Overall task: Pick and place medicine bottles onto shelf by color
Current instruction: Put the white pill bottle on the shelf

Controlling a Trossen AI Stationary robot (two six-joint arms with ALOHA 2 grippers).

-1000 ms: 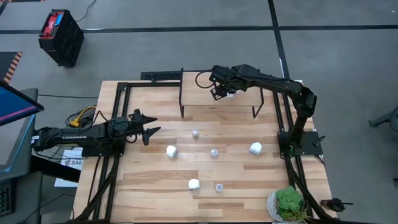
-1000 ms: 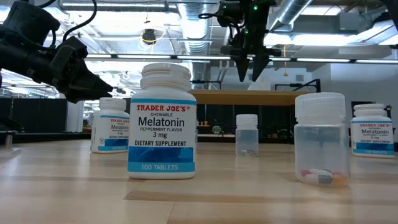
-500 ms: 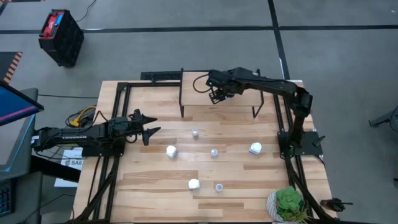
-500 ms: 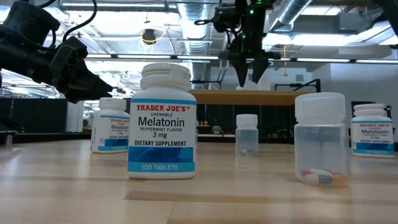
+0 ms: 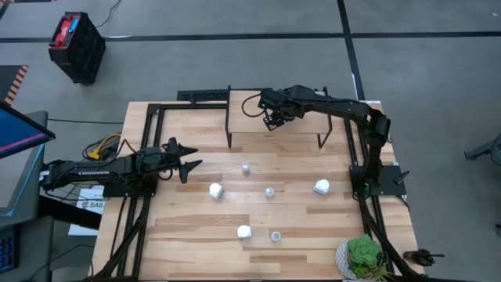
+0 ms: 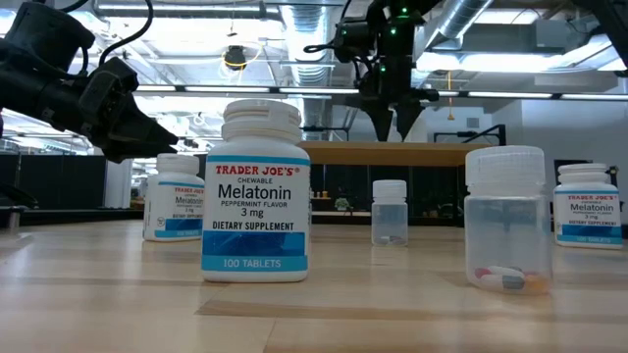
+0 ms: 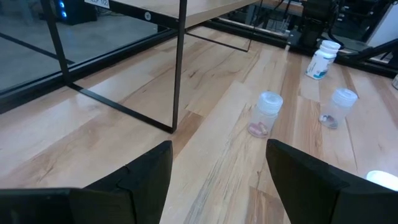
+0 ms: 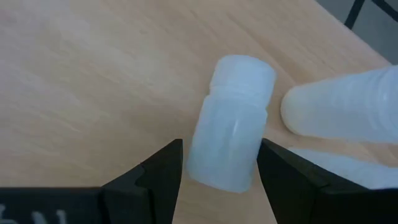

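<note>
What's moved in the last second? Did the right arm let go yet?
The right gripper moved down over the shelf, fingers around a translucent bottle, with another bottle beside it; release isn't evident. The left gripper and the table bottles stayed put.

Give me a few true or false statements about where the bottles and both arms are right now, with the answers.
1. The right gripper is over the shelf. True.
2. The right gripper is empty. False: its fingers close on a translucent bottle.
3. The left gripper is gripping a bottle. False: it is open and empty, beside the table's left edge.
4. Six bottles stand on the table in front of the shelf. True.
5. The potted plant stands on the shelf. False: it is at the table's near right corner.
</note>
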